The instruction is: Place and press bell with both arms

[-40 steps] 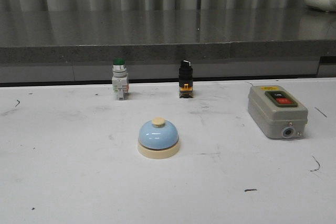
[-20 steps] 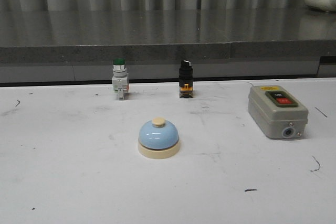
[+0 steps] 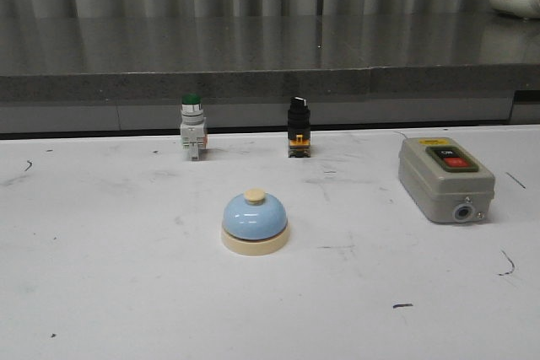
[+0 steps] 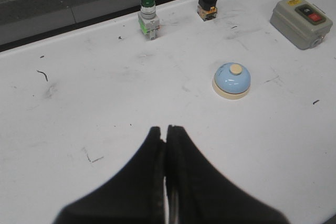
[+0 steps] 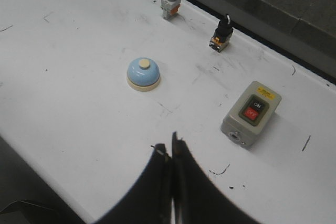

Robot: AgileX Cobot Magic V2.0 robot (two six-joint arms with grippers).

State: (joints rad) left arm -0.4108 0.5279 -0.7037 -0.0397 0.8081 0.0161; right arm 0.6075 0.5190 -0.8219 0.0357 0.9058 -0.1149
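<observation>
Both jaws closed, empty, well apart from bell [image 3: 255, 222].

On the white, scuffed tabletop [image 3: 101, 292] I count four objects in all. There is one small light-blue dome call bell [image 3: 255, 222] with a cream base and cream knob. There is one grey switch box [image 3: 445, 180] carrying two buttons, one black and one red. There is one green-capped push button [image 3: 191, 126], and one black-knobbed selector switch [image 3: 298, 126]. Two black grippers show, one in each wrist view: the left gripper [image 4: 166, 135] and the right gripper [image 5: 170, 148].
</observation>
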